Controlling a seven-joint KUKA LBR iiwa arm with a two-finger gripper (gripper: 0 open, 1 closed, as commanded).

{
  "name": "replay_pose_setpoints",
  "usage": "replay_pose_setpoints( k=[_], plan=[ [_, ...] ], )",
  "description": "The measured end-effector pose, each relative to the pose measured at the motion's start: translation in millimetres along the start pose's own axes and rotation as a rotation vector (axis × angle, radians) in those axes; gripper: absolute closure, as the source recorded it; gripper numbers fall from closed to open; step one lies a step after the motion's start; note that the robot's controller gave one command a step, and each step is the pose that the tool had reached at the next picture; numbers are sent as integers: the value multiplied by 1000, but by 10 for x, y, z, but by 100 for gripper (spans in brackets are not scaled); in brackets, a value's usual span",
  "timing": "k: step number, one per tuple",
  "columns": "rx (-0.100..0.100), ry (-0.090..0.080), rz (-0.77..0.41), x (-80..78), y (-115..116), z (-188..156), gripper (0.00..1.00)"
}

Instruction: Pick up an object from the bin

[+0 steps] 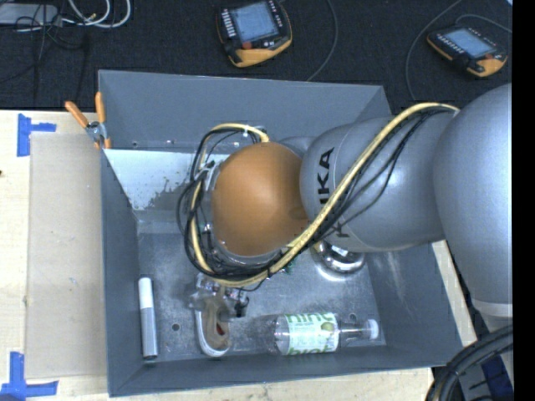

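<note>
- Gripper (219, 301) low over the white loop (212, 339) beside the bottle (308, 334); grasp step, I judge; clenched or released, cannot tell
- Next: firm hold, straight lift

The scene is presenting as a robotics laboratory or test cell. A large silver industrial arm (393, 182), carrying KUKA lettering on its casing, is reaching over a grey metal bin (242, 86). A yellow and black cable bundle (368, 161) is running along the arm to an orange wrist cover (255, 199). Two handheld control units (255, 30) with screens are lying on the black surface (167, 40) beyond the bin, the second unit (470, 48) sitting further right. Loose wiring (96, 2) is trailing across that surface.
</note>
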State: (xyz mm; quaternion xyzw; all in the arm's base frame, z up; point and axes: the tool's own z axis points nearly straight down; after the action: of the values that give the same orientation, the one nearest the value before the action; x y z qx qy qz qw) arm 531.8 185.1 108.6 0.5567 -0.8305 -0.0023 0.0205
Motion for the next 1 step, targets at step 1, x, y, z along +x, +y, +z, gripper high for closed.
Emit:
replay_pose_setpoints(
  k=[1],
  plan=[
    [-1,-1,251,-443,-351,30,100]
  ],
)
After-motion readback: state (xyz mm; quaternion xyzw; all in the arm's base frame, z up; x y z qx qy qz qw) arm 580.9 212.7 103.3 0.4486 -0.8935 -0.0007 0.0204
